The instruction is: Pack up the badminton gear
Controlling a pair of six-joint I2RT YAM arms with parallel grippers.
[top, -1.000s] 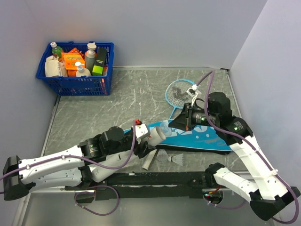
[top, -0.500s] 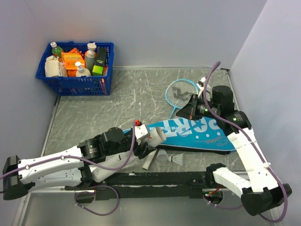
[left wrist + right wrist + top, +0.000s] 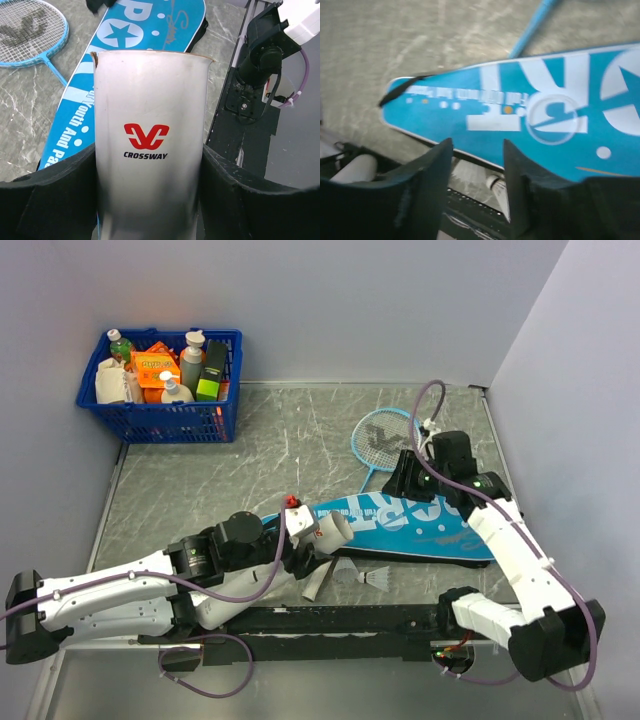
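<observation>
Under the teal cover I lose the racket handle; right gripper now apart, empty; left gripper clamps tube.

The left arm stretches low along the near edge, reaching rightward, with the left gripper clamped on a white tube. The right arm rises at the near right and bends far-left, the right gripper parted and empty.
</observation>
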